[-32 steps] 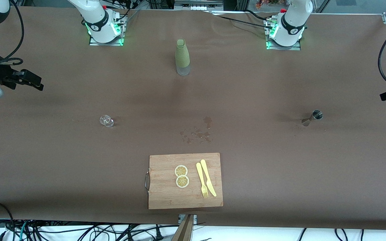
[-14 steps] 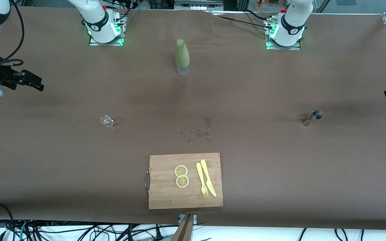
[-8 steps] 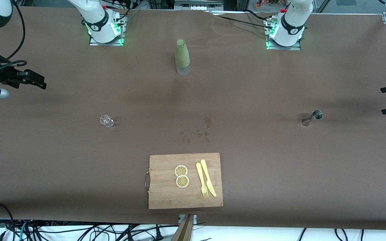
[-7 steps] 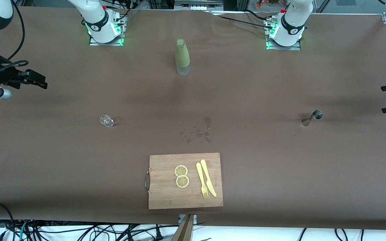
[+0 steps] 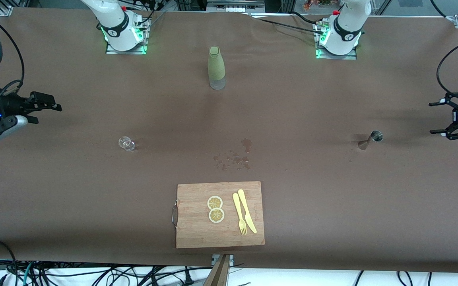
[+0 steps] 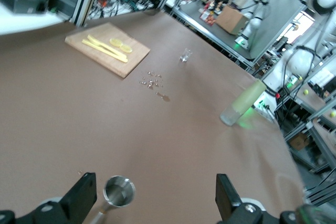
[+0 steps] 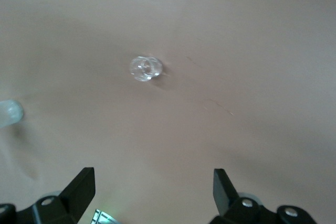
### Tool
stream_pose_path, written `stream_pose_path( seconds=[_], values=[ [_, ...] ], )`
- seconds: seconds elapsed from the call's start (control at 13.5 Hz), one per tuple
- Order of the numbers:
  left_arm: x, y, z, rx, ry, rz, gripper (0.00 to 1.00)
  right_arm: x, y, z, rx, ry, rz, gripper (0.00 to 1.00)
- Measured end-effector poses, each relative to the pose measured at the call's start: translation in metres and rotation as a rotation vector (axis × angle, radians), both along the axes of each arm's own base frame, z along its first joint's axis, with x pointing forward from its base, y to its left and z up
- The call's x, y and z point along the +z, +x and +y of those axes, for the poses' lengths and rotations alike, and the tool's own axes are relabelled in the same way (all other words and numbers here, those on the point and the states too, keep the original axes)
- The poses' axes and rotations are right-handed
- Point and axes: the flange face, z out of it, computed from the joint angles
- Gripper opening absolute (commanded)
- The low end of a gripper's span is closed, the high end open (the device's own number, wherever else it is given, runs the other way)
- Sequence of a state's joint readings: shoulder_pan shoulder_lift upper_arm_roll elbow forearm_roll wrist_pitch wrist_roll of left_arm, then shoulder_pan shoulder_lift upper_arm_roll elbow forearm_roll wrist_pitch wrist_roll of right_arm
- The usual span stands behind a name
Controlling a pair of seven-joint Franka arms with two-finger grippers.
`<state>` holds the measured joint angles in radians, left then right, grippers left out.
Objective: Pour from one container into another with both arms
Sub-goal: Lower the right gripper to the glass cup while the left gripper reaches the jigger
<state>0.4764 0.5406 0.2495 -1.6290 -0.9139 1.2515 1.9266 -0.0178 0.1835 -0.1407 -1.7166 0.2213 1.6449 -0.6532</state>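
Note:
A small clear glass (image 5: 126, 143) stands on the brown table toward the right arm's end. A steel jigger (image 5: 372, 138) stands toward the left arm's end. My right gripper (image 5: 48, 111) hovers open and empty near the table's end, some way from the glass (image 7: 145, 68), which the right wrist view (image 7: 151, 188) shows well ahead of the fingers. My left gripper (image 5: 433, 118) is open and empty high above the table, still short of the jigger. In the left wrist view the jigger (image 6: 119, 192) looks close to one finger of that gripper (image 6: 152, 200). A tall green bottle (image 5: 216, 67) stands between the two bases.
A wooden cutting board (image 5: 197, 234) lies near the front edge with two lemon slices (image 5: 215, 209) and a yellow fork and knife (image 5: 244, 216). Spilled drops (image 5: 235, 157) mark the table's middle. Black cables hang from both wrists.
The left gripper has come in from the table's end toward the jigger. The right gripper has shifted a little toward the glass.

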Motion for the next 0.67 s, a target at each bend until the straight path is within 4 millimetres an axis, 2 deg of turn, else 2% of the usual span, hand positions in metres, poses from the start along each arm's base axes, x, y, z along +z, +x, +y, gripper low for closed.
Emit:
stream_pose_path(
  seconds=[0.15,0.37,0.52,0.67],
  values=[
    [-0.047,-0.003,0.003,-0.021,-0.054,-0.092,1.0,-0.024,0.006,-0.003,0.124,0.076,-0.012,1.0],
    [-0.112,-0.005,-0.004,-0.026,-0.132,-0.156,1.0,-0.065,0.02,-0.016,0.363,0.215,-0.114,1.0],
    [-0.147,-0.007,-0.01,-0.026,-0.171,-0.204,1.0,-0.099,0.025,-0.026,0.503,0.339,-0.187,1.0],
    [-0.165,-0.007,-0.013,-0.023,-0.193,-0.27,1.0,-0.128,0.028,-0.034,0.616,0.455,-0.272,1.0]
  ],
)
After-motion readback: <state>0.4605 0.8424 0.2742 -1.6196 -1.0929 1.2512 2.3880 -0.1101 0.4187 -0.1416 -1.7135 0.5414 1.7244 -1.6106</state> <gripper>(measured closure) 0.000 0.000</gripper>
